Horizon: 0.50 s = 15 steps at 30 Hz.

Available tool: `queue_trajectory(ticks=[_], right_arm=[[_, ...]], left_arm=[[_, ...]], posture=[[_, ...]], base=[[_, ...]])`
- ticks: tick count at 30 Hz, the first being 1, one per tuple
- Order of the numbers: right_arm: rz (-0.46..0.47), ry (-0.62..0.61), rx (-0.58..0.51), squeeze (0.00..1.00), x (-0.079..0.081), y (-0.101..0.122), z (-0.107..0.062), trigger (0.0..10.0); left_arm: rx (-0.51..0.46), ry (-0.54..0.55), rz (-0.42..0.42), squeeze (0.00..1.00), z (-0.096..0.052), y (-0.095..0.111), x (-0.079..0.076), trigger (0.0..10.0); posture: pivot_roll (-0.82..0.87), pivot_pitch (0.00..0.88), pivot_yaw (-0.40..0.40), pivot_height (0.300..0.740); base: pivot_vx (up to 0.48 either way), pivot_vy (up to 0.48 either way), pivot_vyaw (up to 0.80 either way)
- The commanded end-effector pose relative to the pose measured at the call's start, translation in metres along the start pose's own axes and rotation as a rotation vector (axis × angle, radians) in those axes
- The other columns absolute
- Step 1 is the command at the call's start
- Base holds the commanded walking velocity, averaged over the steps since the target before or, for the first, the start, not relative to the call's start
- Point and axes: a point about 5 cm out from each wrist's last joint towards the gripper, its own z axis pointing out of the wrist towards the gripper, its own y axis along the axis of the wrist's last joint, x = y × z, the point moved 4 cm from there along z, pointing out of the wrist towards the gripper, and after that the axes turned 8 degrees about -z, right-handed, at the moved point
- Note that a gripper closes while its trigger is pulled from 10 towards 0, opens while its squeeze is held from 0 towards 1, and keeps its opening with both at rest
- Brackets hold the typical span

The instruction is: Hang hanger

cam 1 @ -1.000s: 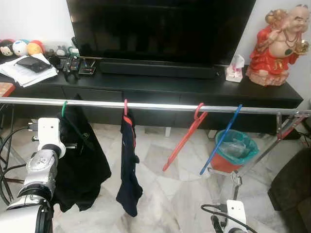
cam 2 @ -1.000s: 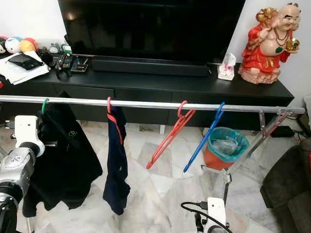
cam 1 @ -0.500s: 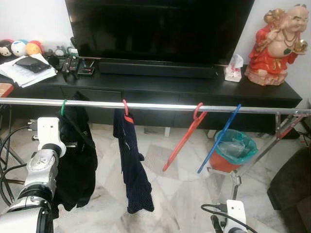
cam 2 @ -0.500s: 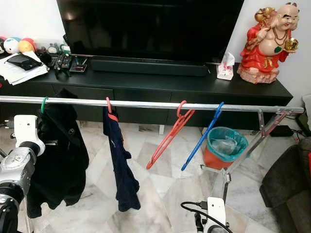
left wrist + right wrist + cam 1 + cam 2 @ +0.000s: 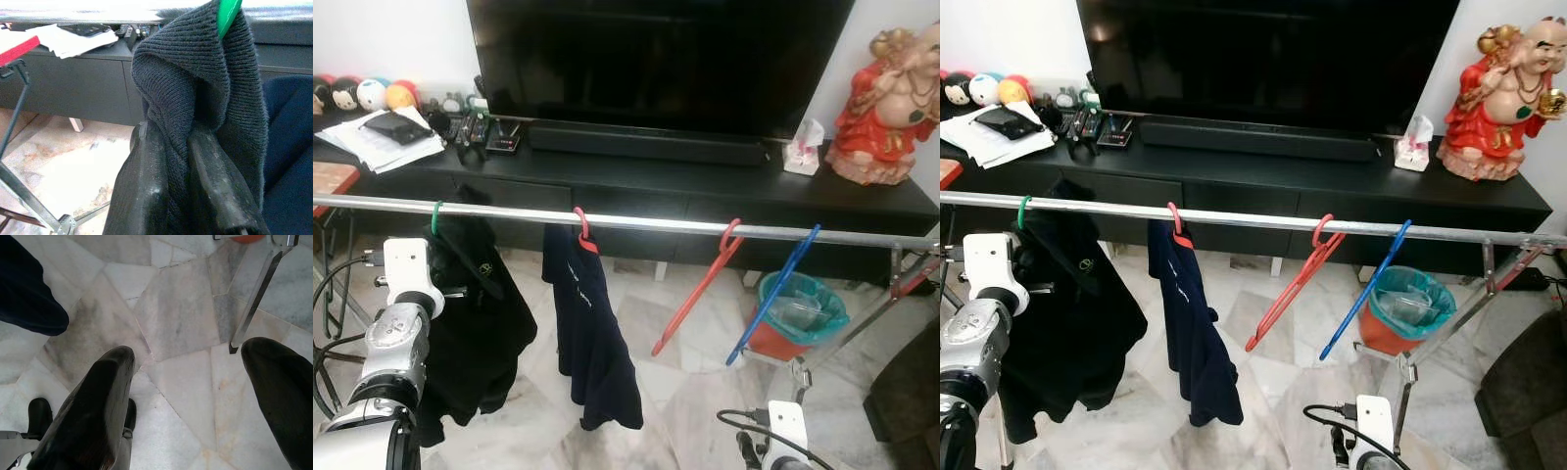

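Four hangers on the rail (image 5: 636,223) across mid-frame in the left eye view: green hanger (image 5: 438,216) at left with black sweater (image 5: 475,323), pink hanger (image 5: 579,223), red hanger (image 5: 700,287), blue hanger (image 5: 773,294). Left wrist view: left tool (image 5: 178,186) clamped on the sweater. Right wrist view: right tool (image 5: 195,396) spread wide above the floor (image 5: 176,323).

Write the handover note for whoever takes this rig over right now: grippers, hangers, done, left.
Left gripper: shut on the black knit garment, just below its green hanger, which is hooked on the rail.
Right gripper: open, empty, pointing at the floor.
Done: navy garment, red hanger and blue hanger hang on the rail.
Left: release the black garment and withdraw.
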Motion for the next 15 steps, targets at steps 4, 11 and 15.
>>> queue_trajectory(ticks=[4, 11, 15], right_arm=[[0.011, -0.009, 0.0, 0.0, -0.0032, -0.0003, -0.0003, 10.0], [0.009, -0.007, 0.0, 0.0, -0.0028, 0.0002, -0.0001, 10.0], [0.007, -0.006, -0.001, 0.0, -0.0026, 0.0005, -0.0001, 10.0]], left_arm=[[-0.054, -0.003, 0.008, 0.0, 0.0023, 0.0136, 0.0007, 10.0], [-0.058, -0.002, 0.006, 0.0, 0.0026, 0.0146, 0.0005, 10.0], [-0.061, 0.0, 0.004, 0.0, 0.0028, 0.0152, 0.0007, 10.0]], posture=[[0.07, 0.0, -0.082, 0.74], [0.07, 0.0, -0.082, 0.74], [0.07, 0.0, -0.082, 0.74]], base=[[0.0, 0.0, 0.0], [0.0, 0.0, 0.0], [0.122, 0.0, 0.0]])
